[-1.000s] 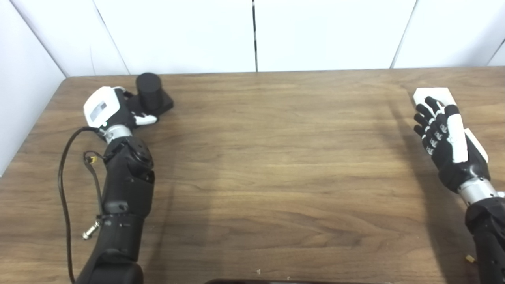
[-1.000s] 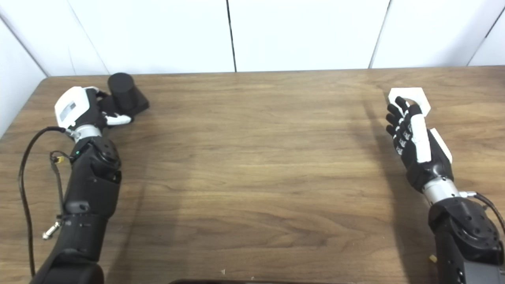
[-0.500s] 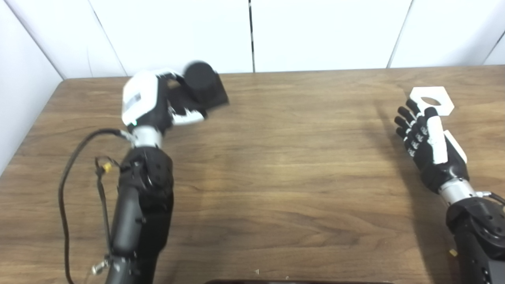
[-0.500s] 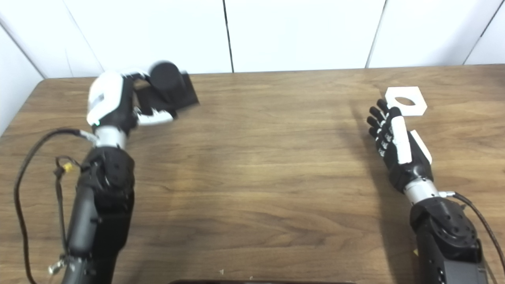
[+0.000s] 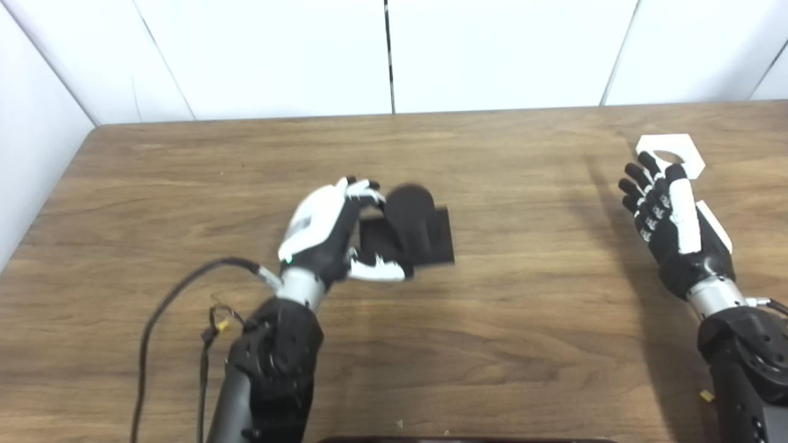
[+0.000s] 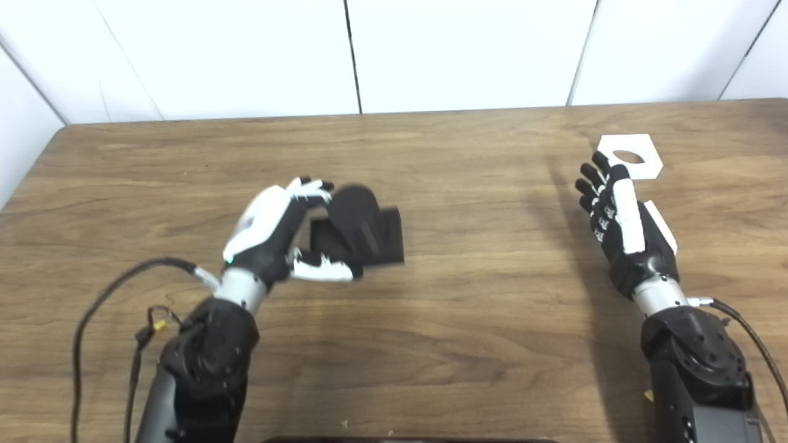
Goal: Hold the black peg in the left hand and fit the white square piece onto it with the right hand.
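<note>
The black peg, a thick cylinder on a square base, is in my left hand near the middle of the wooden table. The fingers curl over the top and the thumb is under the base's near edge; the peg is slightly blurred. It also shows in the right eye view. The white square piece with a round hole lies flat at the far right. My right hand is open and empty just in front of it, its fingertips at the piece's near edge.
White wall panels close off the table's back and left side. A black cable loops from my left forearm over the table. A dark object shows at the bottom edge.
My left hand has carried the black peg from the far left corner to the table's middle. My right hand has drawn back a little, uncovering the white piece. The view shifted slightly.
</note>
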Available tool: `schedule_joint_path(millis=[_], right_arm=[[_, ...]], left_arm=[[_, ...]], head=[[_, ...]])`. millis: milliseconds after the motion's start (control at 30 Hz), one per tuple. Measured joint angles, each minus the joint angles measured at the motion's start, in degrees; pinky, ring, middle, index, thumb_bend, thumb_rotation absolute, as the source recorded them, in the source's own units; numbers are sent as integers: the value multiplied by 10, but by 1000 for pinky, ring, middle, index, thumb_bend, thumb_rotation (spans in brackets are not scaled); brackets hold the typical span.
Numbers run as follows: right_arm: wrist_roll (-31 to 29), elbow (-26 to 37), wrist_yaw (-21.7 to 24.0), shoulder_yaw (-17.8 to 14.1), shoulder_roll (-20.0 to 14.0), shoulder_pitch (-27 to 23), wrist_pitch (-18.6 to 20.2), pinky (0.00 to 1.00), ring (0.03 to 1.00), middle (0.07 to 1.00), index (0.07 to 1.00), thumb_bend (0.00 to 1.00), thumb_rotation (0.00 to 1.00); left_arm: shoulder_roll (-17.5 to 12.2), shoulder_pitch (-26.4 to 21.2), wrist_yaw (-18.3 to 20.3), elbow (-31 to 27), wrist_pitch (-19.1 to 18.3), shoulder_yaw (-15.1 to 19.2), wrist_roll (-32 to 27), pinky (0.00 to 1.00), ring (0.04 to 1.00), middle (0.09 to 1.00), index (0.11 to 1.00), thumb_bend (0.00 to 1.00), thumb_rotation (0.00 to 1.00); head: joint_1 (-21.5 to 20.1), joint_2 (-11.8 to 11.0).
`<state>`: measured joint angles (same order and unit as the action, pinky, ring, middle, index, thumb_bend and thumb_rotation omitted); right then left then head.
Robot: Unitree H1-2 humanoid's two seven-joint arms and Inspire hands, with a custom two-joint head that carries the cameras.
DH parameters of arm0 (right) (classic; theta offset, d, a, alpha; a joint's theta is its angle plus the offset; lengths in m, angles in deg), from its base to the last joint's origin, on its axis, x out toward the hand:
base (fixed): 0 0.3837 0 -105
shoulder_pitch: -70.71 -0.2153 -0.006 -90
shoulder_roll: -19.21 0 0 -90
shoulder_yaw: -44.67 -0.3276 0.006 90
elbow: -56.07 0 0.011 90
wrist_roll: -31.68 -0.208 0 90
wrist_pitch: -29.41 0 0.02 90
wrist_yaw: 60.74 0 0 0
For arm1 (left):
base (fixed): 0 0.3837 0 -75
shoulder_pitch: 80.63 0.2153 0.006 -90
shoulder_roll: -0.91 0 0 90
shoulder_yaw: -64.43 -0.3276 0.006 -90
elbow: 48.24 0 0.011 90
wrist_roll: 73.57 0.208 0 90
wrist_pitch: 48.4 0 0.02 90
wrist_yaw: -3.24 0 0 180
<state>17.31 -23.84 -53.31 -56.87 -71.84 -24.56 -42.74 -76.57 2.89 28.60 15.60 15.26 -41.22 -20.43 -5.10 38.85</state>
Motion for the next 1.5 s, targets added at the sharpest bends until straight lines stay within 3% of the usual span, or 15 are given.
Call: schedule_joint_path(millis=[500, 900, 1333, 1500], right_arm=[[11, 15, -9, 4, 6, 0, 16, 1000, 950, 947, 1000, 545, 1000], [3, 15, -8, 1, 5, 2, 18, 1000, 956, 953, 1000, 547, 1000], [-2, 21, -8, -5, 1, 2, 20, 1000, 960, 946, 1000, 551, 1000], [-6, 21, -7, -9, -15, -7, 35, 1000, 972, 957, 988, 527, 975]], left_arm=[[20, 45, 10, 19, -1, -57, 15, 1000, 1000, 946, 482, 519, 57], [30, 55, -9, 26, -1, -66, 49, 1000, 1000, 949, 484, 519, 57], [42, 57, -7, 32, -1, -75, 108, 1000, 1000, 937, 484, 520, 58], [50, 58, 1, 33, -1, -70, 123, 1000, 1000, 940, 484, 518, 58]], head=[[-2, 5], [3, 10], [0, 11], [-3, 15]])
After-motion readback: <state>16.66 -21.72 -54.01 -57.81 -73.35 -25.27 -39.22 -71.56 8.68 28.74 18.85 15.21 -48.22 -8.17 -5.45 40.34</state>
